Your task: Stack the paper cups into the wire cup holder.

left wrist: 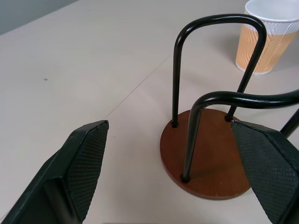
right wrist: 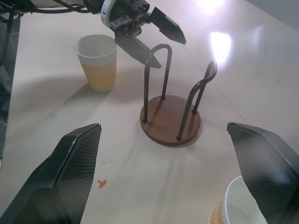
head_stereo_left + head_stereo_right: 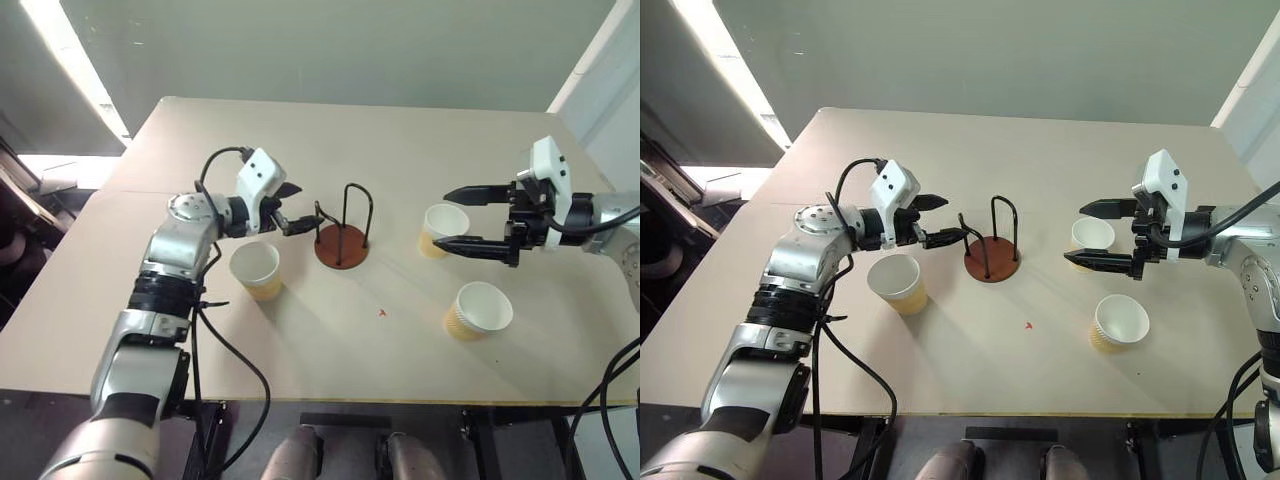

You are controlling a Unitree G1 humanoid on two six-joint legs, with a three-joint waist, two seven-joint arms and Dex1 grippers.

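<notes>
The wire cup holder, a red-brown disc with black wire loops, stands mid-table. My left gripper is open just left of it, one finger close to the nearest loop. One paper cup stands upright below that gripper. My right gripper is open and hovers over a second cup, which shows between its fingers without touching them. A third cup stands nearer the front edge. All cups are upright and the holder has nothing in it.
The tan table ends at a front edge near me and a far edge against a grey wall. A small red mark lies between the holder and the third cup. Black cables hang beside my left arm.
</notes>
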